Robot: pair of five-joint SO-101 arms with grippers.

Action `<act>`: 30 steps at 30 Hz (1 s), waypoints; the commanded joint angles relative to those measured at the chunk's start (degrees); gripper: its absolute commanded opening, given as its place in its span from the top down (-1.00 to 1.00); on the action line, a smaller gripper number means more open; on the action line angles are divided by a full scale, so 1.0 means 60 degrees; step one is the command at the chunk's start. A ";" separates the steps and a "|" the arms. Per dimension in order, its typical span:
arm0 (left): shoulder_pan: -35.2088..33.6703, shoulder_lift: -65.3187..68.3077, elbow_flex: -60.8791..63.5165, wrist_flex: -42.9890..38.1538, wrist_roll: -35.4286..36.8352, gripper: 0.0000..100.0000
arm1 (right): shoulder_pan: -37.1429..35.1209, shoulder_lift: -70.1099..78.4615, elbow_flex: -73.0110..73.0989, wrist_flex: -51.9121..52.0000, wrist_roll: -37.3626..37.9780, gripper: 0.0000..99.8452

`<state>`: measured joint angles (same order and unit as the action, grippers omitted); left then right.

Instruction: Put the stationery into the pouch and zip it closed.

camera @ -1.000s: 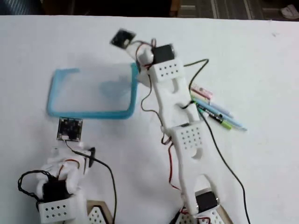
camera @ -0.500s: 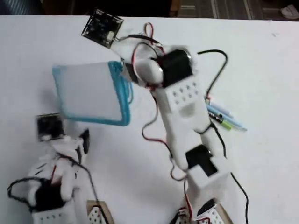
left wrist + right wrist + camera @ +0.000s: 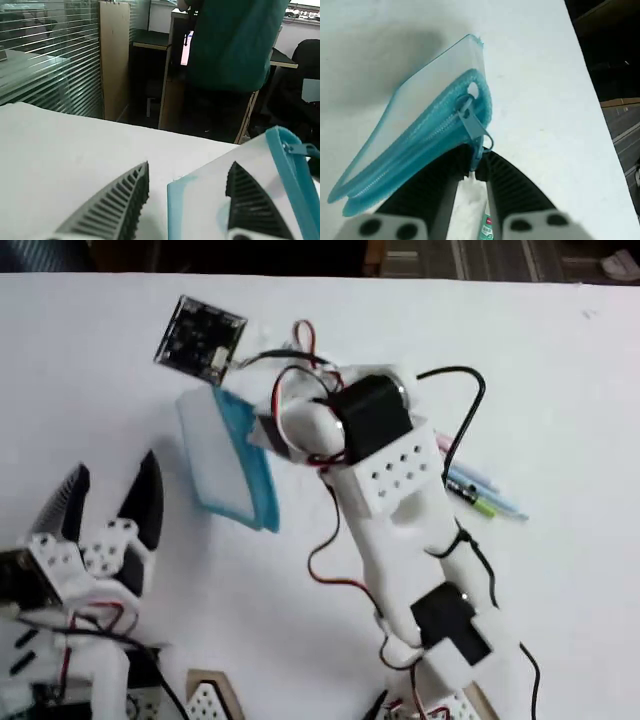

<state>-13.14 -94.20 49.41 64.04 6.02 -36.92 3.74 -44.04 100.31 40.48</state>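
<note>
The white worktop (image 3: pixel 560 360) carries both arms. The right arm (image 3: pixel 400 510) stretches toward the far centre, its jaws pinched nearly shut on the zip end of the blue-edged pouch (image 3: pixel 230 465), beside the zipper pull (image 3: pixel 472 125), holding the pouch tilted up on edge. At near left, the left arm (image 3: pixel 80 570) has its jaws spread wide and holding nothing, just left of the pouch. The pens (image 3: pixel 480 495) lie right of the right arm.

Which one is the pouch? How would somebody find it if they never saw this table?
On the white table, find the big white arm in the middle. Its fingers pinch the pouch, tilted up beside it. It is frosted with a bright blue zip edge, unlike the thin pens lying flat on the arm's other side.
</note>
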 commanded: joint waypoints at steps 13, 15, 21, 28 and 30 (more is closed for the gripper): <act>0.1121 0.5839 -0.5700 0.0381 0.0073 0.48 | -0.0520 -0.0330 0.0176 0.0168 -0.0059 0.97; 0.1985 0.6220 -0.6374 0.1187 -0.0542 0.48 | -0.0520 -0.0344 0.0147 0.0168 -0.0059 0.97; 0.2454 0.7553 -0.7458 0.1758 -0.2842 0.48 | -0.0462 -0.0374 0.0117 0.0168 -0.0059 0.97; 0.2322 0.9048 -0.7619 0.1832 -0.3121 0.48 | -0.0491 -0.0374 0.0103 0.0168 -0.0059 0.97; 0.2293 0.9370 -0.7546 0.1495 -0.3121 0.48 | -0.0491 -0.0374 0.0103 0.0168 -0.0059 0.97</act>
<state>1.19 -40.22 5.80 74.68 -12.26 -39.03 2.59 -43.08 100.31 40.48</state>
